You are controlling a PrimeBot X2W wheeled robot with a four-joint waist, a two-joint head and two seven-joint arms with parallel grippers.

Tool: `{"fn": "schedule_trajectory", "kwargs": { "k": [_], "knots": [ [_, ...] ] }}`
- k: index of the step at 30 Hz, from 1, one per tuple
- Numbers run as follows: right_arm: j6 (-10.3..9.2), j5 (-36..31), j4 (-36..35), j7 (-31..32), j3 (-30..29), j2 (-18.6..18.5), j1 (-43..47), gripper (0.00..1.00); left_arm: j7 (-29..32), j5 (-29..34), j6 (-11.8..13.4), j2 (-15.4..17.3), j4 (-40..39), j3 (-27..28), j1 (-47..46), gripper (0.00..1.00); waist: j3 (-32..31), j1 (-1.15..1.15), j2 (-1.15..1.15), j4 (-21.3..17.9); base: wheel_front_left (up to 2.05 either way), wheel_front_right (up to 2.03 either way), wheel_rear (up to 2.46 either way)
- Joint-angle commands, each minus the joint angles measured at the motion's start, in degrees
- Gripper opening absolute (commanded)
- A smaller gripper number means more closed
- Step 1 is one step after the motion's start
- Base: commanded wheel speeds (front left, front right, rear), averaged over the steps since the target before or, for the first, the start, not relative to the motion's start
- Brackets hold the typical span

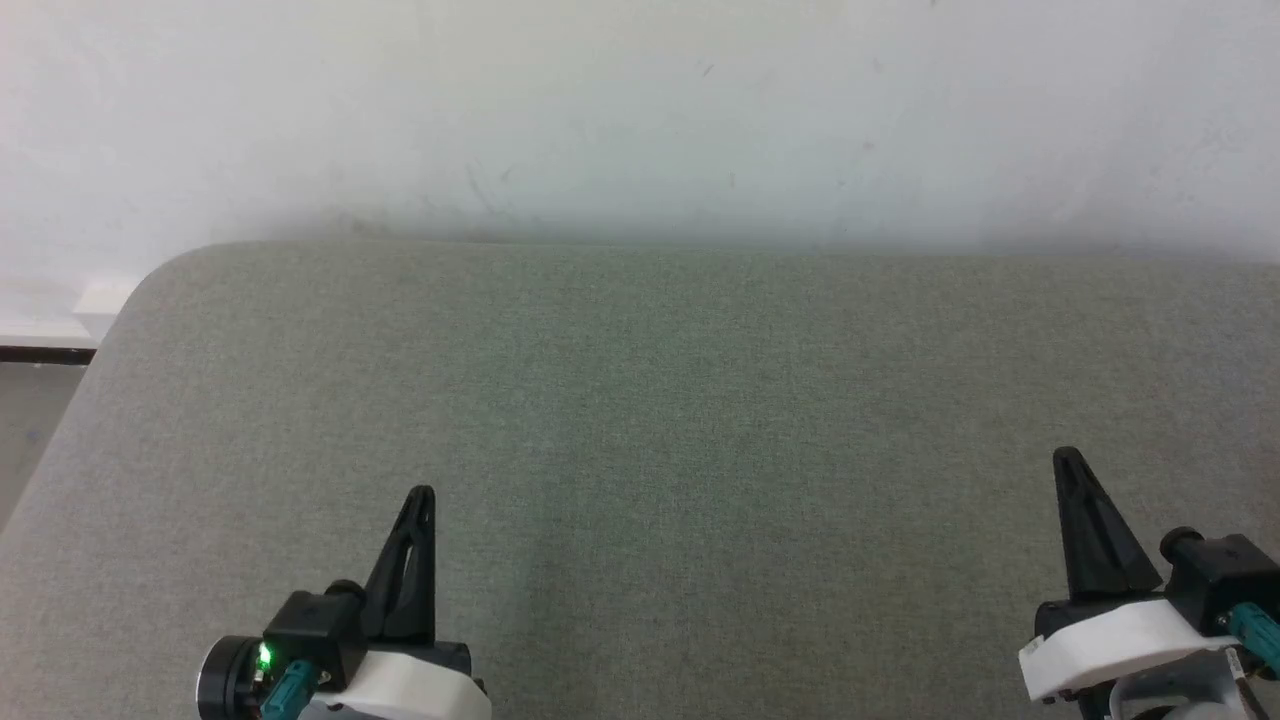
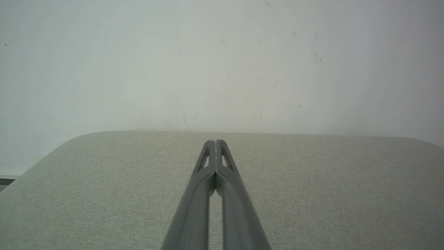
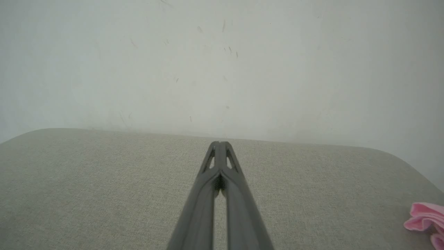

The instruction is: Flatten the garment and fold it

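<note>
Left gripper [image 1: 421, 495], right gripper [image 1: 1067, 458]: fingers pressed together, empty, above grey padded table [image 1: 700, 380]. Pink garment [image 3: 424, 214] bunched well right of right fingers. White wall [image 1: 640, 110] beyond tips.

Right gripper [image 3: 219, 146], dark fingertips pressed together, above grey woven fabric surface [image 3: 104, 194]; crumpled pink cotton garment [image 3: 425, 217] at lower right edge
</note>
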Motion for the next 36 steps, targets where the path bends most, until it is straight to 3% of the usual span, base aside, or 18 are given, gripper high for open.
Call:
{"fn": "schedule_trajectory", "kwargs": {
  "k": [1,36],
  "knots": [
    [-0.02,-0.44,-0.28,0.37,0.34,0.06,-0.4,0.0,0.33,0.79,0.15,-0.09,-0.13,0.3,-0.68,0.0,0.0,0.0,0.0,-0.02,0.0,0.0,0.0],
    [-0.05,-1.84,-1.1,3.66,1.83,0.13,-1.16,0.0,4.3,2.3,0.39,-0.23,-0.4,1.52,-1.89,0.0,-0.07,0.0,0.0,-0.32,0.0,0.0,0.0]
  ]
}}
